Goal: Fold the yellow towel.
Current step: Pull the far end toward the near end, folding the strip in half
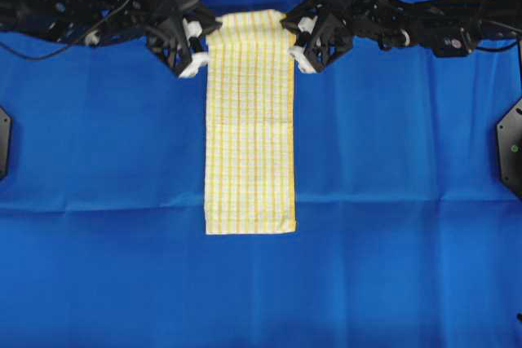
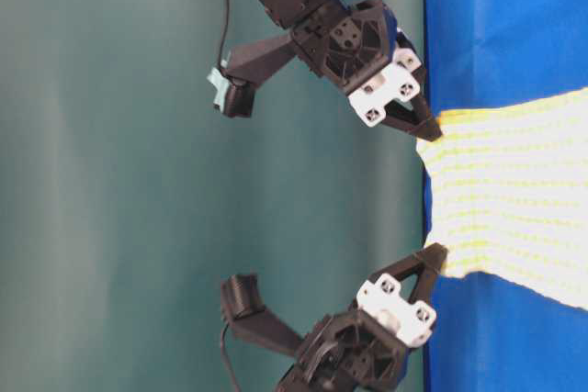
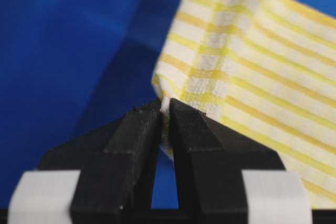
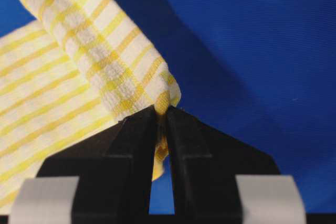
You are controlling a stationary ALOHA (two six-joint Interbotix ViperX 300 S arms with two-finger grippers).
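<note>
Left tool [image 1: 201, 48] and right tool [image 1: 297, 46] are each pinching a far corner of the yellow towel [image 1: 249, 136]; it's lying lengthwise on the blue worktop [image 1: 106, 144], free end trailing toward the near edge.

Left hand [image 3: 165, 109] pinching corner of yellow towel [image 3: 252, 61], blue cloth [image 3: 73, 45] behind

Blue cloth [image 1: 391, 266] covers the tabletop across the whole overhead view, with a horizontal crease line running across it toward the lower part and fainter wrinkles elsewhere. Two black plates [image 1: 510, 148] sit at its left and right edges. Table-level view shows a plain grey-green wall [image 2: 110, 181] behind.
</note>
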